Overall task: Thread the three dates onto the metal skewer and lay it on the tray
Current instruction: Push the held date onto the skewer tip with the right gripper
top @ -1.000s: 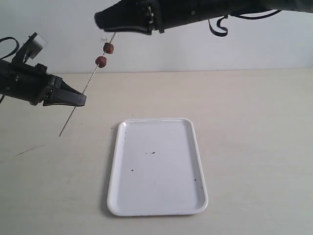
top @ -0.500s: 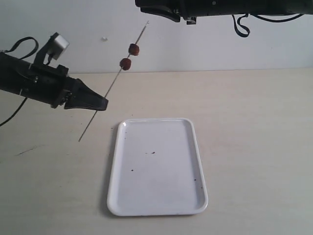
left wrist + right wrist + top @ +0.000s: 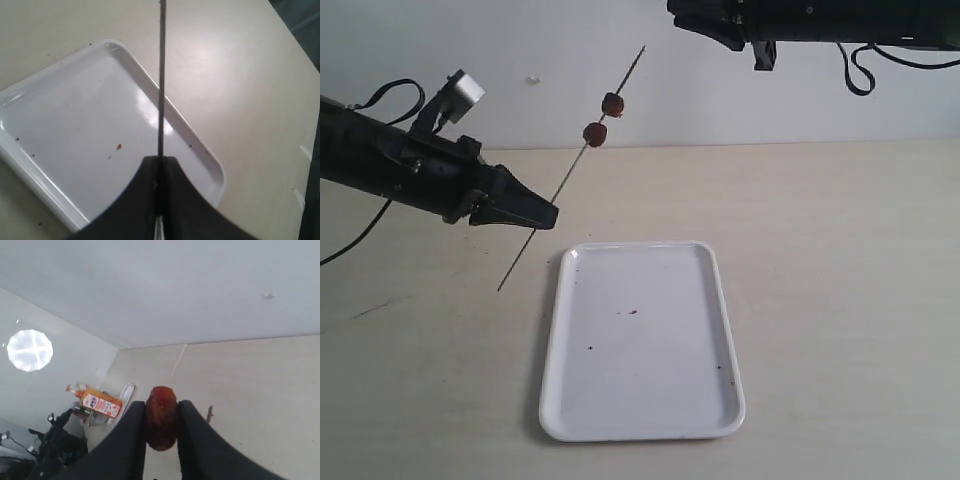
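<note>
The left gripper (image 3: 542, 215) is squeezed tight on the thin metal skewer (image 3: 568, 178), low down on it. It holds the metal skewer slanting up in the air, just beside the tray (image 3: 660, 370) and above the table (image 3: 840, 260). Two dates (image 3: 595, 133) sit close together on the upper part, with the top end bare above them. The right gripper (image 3: 161, 405) is up high, well apart from that end, and pinches the third date (image 3: 161, 420) between its jaws. The end is very thin, so the third date could miss it and slide off to the side. A hard push could bend the metal skewer or twist it in the left jaws. If the pinch is too soft, the third date might drop onto the table. The slant could also let the two dates slip down toward the left gripper.
</note>
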Action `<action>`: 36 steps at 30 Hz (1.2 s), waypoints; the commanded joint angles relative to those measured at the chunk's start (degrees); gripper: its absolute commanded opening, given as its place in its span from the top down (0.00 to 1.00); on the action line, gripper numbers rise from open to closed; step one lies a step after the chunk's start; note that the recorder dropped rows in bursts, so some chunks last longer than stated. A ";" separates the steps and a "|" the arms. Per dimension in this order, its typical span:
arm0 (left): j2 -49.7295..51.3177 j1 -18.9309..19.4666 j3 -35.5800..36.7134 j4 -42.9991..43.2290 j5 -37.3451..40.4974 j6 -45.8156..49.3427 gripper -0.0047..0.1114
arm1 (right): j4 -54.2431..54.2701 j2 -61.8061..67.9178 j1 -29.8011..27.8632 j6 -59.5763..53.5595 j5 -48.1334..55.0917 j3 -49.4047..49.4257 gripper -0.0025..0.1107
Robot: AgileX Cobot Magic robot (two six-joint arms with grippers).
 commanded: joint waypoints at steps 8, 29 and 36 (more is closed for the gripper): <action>2.34 -4.30 0.11 -10.20 -4.10 0.62 0.96 | 1.69 2.23 -0.38 7.43 -0.16 0.12 0.79; 3.69 -5.16 -0.03 -12.58 3.80 2.22 0.96 | -0.44 2.23 -0.38 -0.16 -6.60 0.12 0.79; 3.69 -5.16 -0.03 -12.81 4.01 2.34 0.96 | -0.73 2.23 -0.38 -0.16 -7.48 0.12 0.79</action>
